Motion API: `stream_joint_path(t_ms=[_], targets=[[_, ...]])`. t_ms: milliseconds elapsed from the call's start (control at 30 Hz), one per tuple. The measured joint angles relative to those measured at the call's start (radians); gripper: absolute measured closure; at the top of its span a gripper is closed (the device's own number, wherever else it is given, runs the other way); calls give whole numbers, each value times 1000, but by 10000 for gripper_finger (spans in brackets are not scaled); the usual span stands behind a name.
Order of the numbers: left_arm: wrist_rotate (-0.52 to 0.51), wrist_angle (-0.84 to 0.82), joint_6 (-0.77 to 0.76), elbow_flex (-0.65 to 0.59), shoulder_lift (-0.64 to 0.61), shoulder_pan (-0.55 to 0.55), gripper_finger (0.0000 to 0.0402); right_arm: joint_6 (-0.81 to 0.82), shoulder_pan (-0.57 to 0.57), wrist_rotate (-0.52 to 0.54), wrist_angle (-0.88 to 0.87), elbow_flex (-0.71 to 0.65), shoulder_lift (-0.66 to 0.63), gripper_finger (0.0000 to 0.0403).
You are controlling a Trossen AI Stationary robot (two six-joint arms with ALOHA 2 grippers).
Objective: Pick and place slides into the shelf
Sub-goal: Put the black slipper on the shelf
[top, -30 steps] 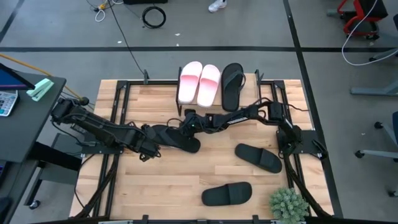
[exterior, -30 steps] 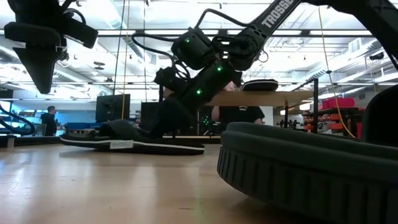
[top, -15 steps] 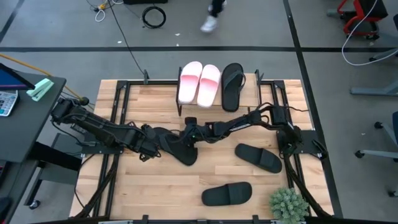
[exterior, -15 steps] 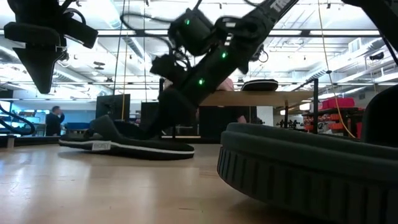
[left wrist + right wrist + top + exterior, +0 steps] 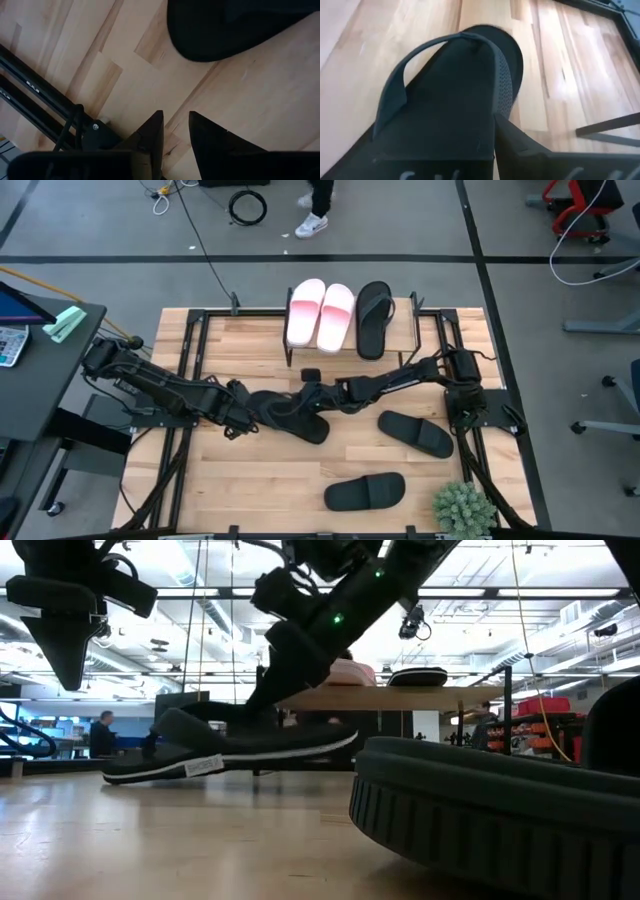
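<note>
A black thong flip-flop (image 5: 285, 412) (image 5: 230, 750) sits mid-table in my right gripper (image 5: 308, 392) (image 5: 275, 700), which is shut on it. My left gripper (image 5: 240, 418) (image 5: 175, 117) hovers beside the flip-flop's toe end, its fingers a narrow gap apart and touching nothing. The shelf (image 5: 405, 328) (image 5: 420, 698) stands at the far edge. Two pink-and-white slides (image 5: 320, 313) and the second black flip-flop (image 5: 374, 317) lie flat on its top board. Two black wide-strap slides (image 5: 415, 432) (image 5: 365, 492) lie soles-down on the table toward the near right. My right gripper holds the flip-flop by its strap, coming slantwise from above and the table's right. One finger (image 5: 517, 145) lies against the textured strap; the strap hides the other. The flip-flop is tilted: heel end raised, toe end (image 5: 125, 773) at or just above the table.
A wide-strap slide (image 5: 500, 820) fills the low view's near right. A small green plant (image 5: 465, 508) stands at the near right corner. Bare wood lies at the near left of the table. Black frame rails (image 5: 190, 350) run along both sides. A person walks beyond the far edge.
My right gripper has drawn the flip-flop a little toward the near edge and then risen. The flip-flop lay flat on the table; now its heel end is lifted and it tilts, with the toe end staying low.
</note>
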Motion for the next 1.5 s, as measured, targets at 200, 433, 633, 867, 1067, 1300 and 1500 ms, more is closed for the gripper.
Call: stream_joint_path(t_ms=[200, 433, 633, 867, 1067, 1300, 1500], targets=[[0, 0, 0, 0, 0, 0, 311, 40, 23, 21, -52, 2, -16, 402], [0, 0, 0, 0, 0, 0, 317, 65, 47, 73, -120, 2, -16, 402], [0, 0, 0, 0, 0, 0, 313, 128, 39, 72, -128, 2, -10, 375], [0, 2, 0, 0, 0, 0, 320, 127, 33, 73, -126, 2, -9, 295], [0, 2, 0, 0, 0, 0, 322, 83, 18, 89, -82, 2, -9, 249], [0, 2, 10, 0, 0, 0, 319, 101, -39, 43, -72, -1, 5, 239], [0, 5, 25, 0, 0, 0, 327, 118, -47, 5, -56, 0, 17, 243]])
